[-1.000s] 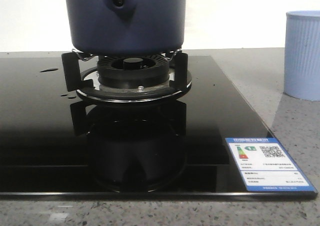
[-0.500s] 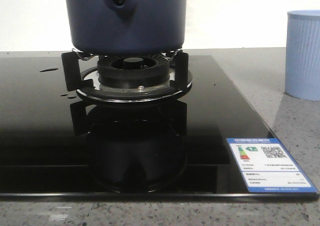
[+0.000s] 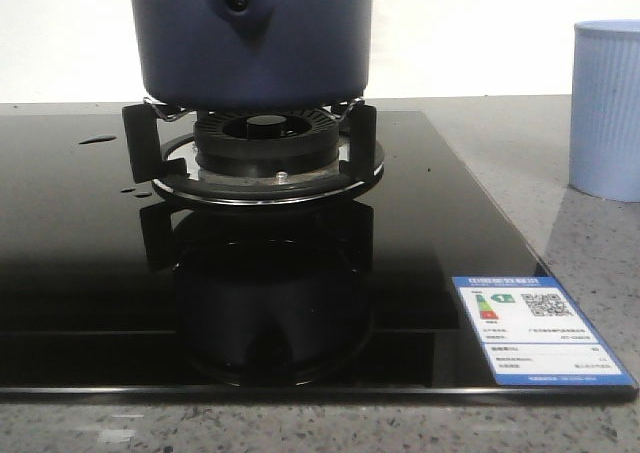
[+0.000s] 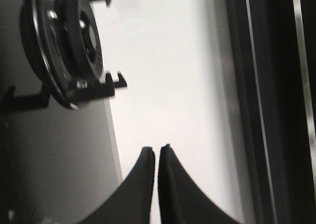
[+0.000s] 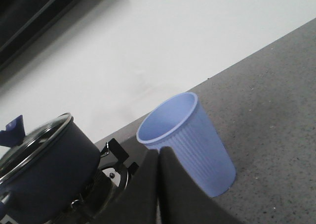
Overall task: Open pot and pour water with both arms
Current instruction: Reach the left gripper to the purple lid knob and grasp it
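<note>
The dark navy-blue pot (image 3: 250,38) stands on the gas burner (image 3: 265,153) at the top middle of the front view, its handle stub with a round hole (image 3: 237,1) facing me. In the right wrist view the pot (image 5: 47,172) carries a glass lid (image 5: 34,137) with a blue knob (image 5: 12,130). My right gripper (image 5: 159,152) is shut and empty, above and apart from the pot and the cup. My left gripper (image 4: 157,149) is shut and empty, in front of a white wall. Neither gripper shows in the front view.
A pale blue ribbed cup (image 3: 605,108) stands upright on the grey counter to the right of the black glass hob (image 3: 90,243); it looks empty in the right wrist view (image 5: 190,140). A bare burner with pan supports (image 4: 74,51) shows in the left wrist view. A label (image 3: 540,331) sits at the hob's front right corner.
</note>
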Robot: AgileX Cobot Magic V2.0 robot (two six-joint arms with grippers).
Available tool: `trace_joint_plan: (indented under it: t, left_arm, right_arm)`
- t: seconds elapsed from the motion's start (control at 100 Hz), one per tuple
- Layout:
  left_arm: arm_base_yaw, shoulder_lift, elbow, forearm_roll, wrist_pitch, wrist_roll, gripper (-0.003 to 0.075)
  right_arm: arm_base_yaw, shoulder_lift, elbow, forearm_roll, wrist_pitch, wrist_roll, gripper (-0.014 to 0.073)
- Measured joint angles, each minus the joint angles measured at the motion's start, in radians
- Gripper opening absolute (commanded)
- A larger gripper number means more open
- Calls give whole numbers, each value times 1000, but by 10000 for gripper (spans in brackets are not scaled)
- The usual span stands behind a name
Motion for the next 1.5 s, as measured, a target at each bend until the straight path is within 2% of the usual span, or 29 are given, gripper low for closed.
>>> trace_joint_plan:
  t: [0.12, 0.27, 0.37, 0.51, 0.64, 0.74, 0.85, 0.95, 1.13, 1.2, 1.29, 1.41, 1.5]
  left_arm:
    - [0, 0, -21, 187, 150, 0, -19]
    - [0, 21, -124, 422, 348, 20, -19]
    - [0, 94, -202, 493, 488, 116, -18]
    - [0, 236, -308, 511, 669, 260, -18]
    - [0, 379, -403, 417, 853, 471, -18]
    - [0, 480, -465, 238, 985, 693, -18]
    - [0, 580, -534, 60, 1106, 916, -18]
    - [0, 654, -604, -11, 1149, 1075, -18]
    - [-49, 774, -724, -20, 1158, 1331, -13]
    - [-87, 818, -769, -15, 1162, 1397, 41]
    - [-132, 875, -825, 22, 1169, 1436, 188]
    - [-170, 962, -895, 56, 1159, 1448, 375]
    - [-197, 1014, -931, 65, 1120, 1449, 463]
  right_arm:
    - [5, 67, -100, 0, 125, -56, -67]
    - [11, 226, -267, -4, 378, -132, -67]
    - [11, 352, -381, -10, 559, -146, -67]
    - [11, 521, -514, -12, 795, -146, -67]
    - [11, 607, -571, 36, 902, -208, -67]
    - [11, 622, -578, 127, 915, -289, -67]
    - [11, 622, -580, 233, 898, -435, -67]
    - [12, 622, -582, 288, 863, -575, -67]
    - [12, 618, -582, 400, 822, -869, -67]
    - [12, 604, -582, 451, 800, -979, -67]
    - [12, 579, -584, 490, 759, -1080, -67]
    - [12, 549, -584, 505, 714, -1127, -56]
    - [12, 545, -584, 509, 710, -1133, 41]
